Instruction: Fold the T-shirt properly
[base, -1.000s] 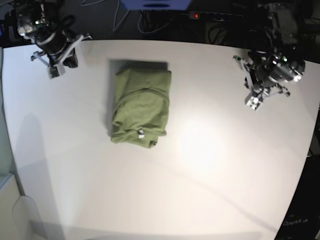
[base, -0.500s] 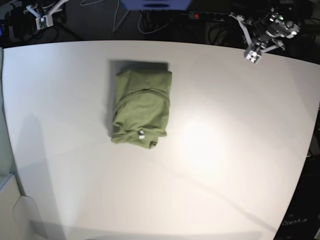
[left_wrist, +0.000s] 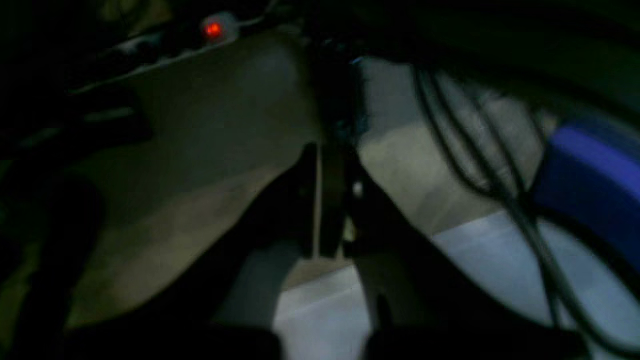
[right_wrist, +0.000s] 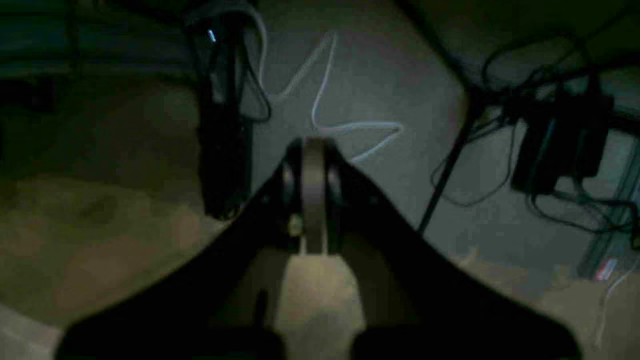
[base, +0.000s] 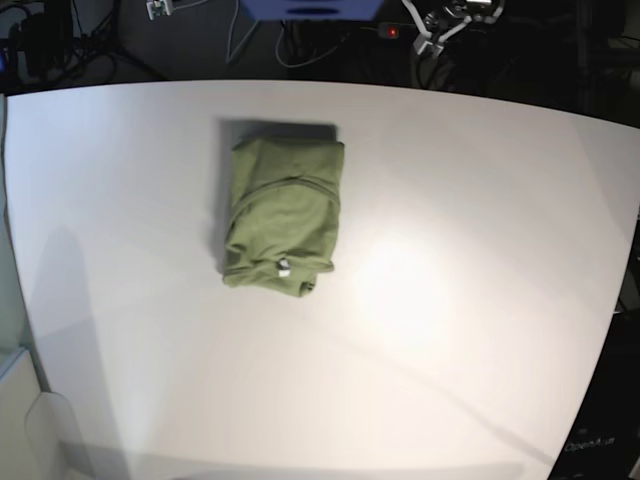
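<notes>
1. Hanging past the far edge of the worktop (base: 480, 300), the left pincer (left_wrist: 320, 200) is clenched on nothing, its dark fingers pressed together above dim floor and cables (left_wrist: 480, 150).
2. The right pincer (right_wrist: 312, 195) is likewise clenched and empty, over a dark floor with a pale cord (right_wrist: 325, 100).
3. In the base view only small parts of both arms show at the top edge.
4. The T-shirt (base: 282, 215) lies folded into a compact upright rectangle on the worktop, left of centre, its white tag (base: 283, 266) near the lower edge.
</notes>
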